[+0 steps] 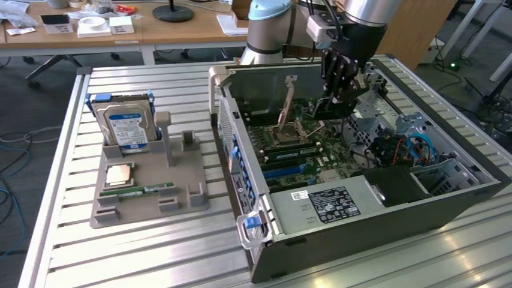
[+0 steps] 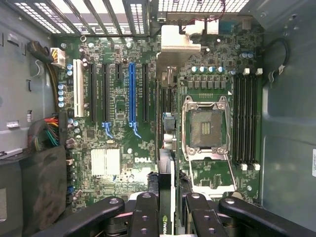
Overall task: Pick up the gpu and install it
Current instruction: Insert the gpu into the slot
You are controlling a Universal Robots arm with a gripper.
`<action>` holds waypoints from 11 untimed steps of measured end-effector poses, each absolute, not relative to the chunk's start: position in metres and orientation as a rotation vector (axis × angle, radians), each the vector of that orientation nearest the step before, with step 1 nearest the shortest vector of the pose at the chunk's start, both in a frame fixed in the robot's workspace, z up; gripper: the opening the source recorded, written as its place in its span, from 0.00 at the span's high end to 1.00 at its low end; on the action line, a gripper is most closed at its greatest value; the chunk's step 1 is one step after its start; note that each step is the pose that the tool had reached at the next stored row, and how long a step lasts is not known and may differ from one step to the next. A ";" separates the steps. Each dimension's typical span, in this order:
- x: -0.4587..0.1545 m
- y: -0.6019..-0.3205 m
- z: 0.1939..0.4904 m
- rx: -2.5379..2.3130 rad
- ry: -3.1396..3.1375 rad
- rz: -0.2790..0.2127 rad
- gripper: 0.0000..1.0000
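Note:
My gripper (image 1: 336, 90) hangs inside the open computer case (image 1: 360, 210), above the motherboard. It is shut on the gpu (image 1: 334, 109), a thin dark card held edge-on and upright. In the wrist view the gpu (image 2: 165, 197) runs as a slim slab between my black fingers (image 2: 145, 212), and its metal bracket end (image 2: 177, 42) points toward the case's vented back wall. The gripper (image 2: 168, 210) holds the card over the board between the black slots and the empty CPU socket (image 2: 205, 126). The long blue slot (image 2: 132, 94) lies a little to one side of the card.
On the slatted table, a grey holder tray (image 1: 184, 204) carries a blue-labelled hard drive (image 1: 128, 123), a CPU chip (image 1: 120, 174) and a green memory stick (image 1: 148, 189). Case walls, a cable bundle (image 2: 49, 131) and a white heatsink (image 2: 105, 162) surround the board.

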State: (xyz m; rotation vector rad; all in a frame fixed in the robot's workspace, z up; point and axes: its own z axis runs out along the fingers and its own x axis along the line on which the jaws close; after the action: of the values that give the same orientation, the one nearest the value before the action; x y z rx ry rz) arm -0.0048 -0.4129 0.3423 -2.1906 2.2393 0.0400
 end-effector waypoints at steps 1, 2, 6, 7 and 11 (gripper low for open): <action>-0.005 -0.413 0.342 -2.191 2.239 0.040 0.74; -0.005 -0.413 0.342 -2.191 2.239 0.040 0.74; -0.005 -0.413 0.341 -2.190 2.239 0.040 0.74; -0.005 -0.413 0.340 -2.191 2.239 0.040 0.74; -0.005 -0.413 0.336 -2.191 2.239 0.040 0.74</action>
State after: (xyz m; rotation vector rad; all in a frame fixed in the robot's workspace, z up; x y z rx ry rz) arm -0.0048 -0.4129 0.3363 -2.1907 2.2391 0.0401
